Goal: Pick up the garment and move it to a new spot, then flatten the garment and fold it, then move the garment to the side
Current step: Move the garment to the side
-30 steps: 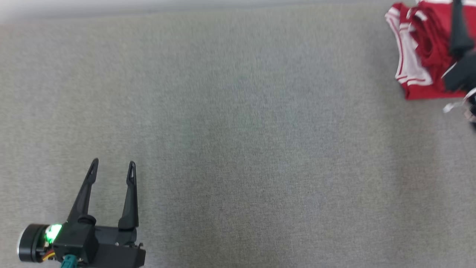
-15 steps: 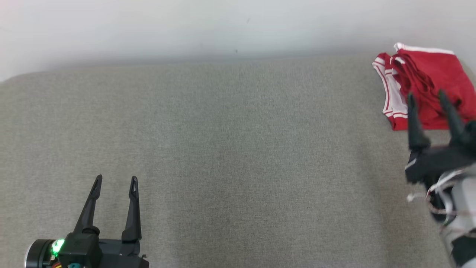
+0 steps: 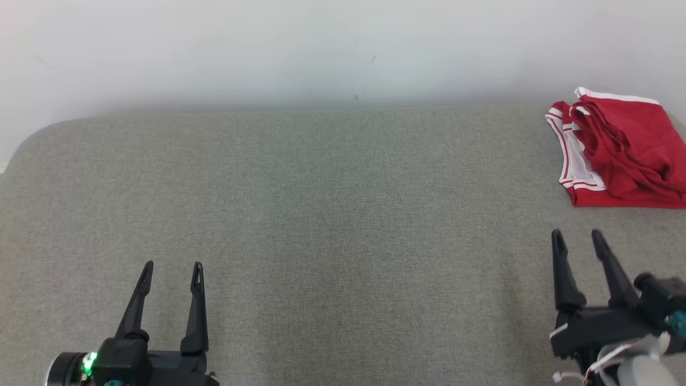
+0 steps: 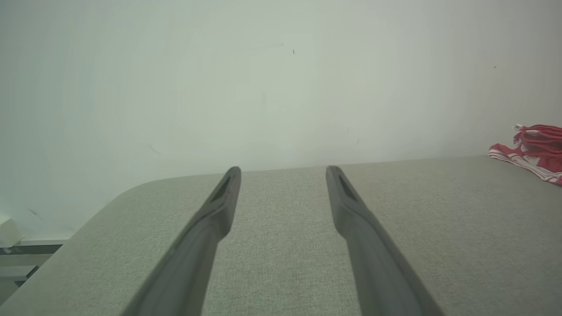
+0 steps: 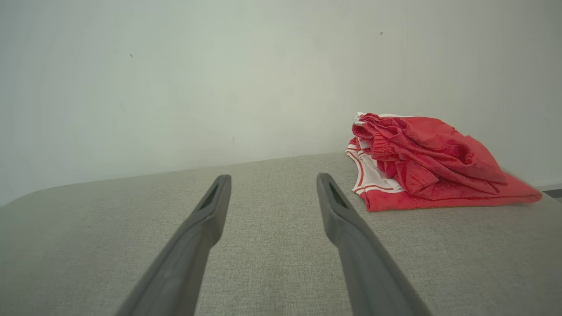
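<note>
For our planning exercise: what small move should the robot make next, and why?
Probably no grasp, just rest: the red garment lies folded at the far right, and the left gripper and right gripper are open, clear of it.

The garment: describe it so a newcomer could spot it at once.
Start from the wide grey fabric surface that runs up to the pale wall. At its far right corner, beyond the right gripper, lies the garment in a loosely folded heap. Its bright red cloth with white striped trim sets it apart from the grey surface and the dark gripper.
</note>
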Motion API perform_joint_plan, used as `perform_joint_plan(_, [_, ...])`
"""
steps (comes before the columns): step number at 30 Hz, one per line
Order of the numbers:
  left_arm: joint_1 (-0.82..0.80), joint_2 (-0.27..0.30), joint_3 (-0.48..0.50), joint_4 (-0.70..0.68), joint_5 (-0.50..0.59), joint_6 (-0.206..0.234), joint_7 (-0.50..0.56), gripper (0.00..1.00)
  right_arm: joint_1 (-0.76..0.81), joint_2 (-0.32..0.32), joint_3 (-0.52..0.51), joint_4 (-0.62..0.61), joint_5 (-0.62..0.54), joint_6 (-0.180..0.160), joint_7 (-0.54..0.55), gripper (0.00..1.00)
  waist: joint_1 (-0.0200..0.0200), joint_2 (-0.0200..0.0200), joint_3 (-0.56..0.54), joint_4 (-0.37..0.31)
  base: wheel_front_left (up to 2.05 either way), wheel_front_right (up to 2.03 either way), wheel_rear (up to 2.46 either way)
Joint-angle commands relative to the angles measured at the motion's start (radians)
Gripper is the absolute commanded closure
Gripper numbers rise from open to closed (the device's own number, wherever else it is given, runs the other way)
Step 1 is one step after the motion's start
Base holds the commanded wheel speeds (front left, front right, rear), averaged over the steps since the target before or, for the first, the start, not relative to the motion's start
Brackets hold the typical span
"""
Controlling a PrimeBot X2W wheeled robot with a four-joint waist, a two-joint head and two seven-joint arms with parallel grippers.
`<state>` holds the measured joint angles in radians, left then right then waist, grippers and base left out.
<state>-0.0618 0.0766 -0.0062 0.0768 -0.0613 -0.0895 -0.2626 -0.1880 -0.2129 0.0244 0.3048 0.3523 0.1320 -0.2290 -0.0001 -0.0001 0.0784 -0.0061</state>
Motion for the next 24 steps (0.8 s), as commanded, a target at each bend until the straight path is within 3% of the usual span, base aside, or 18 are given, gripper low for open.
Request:
perform_joint_plan(1, [0.011,-0.003,0.001,0.004,-0.004,-0.005,-0.003,0.00,0.021,0.009,-0.007,-0.009,-0.008,-0.004,-0.002,0.00,0.0001,0.0001,-0.008,0.007,0.00,0.00,0.00])
perform_joint_plan(11, [0.038,-0.006,0.018,0.034,0.004,-0.006,-0.003,0.00,0.155,0.074,-0.023,-0.082,-0.029,-0.004,0.002,0.00,0.0001,0.0001,-0.050,0.026,0.00,0.00,0.00])
perform_joint_plan(24, [0.063,-0.011,0.022,0.077,0.005,-0.011,-0.003,0.00,0.232,0.107,-0.029,-0.104,-0.062,-0.004,0.004,0.00,0.0001,0.0001,-0.091,0.062,0.00,0.00,0.00])
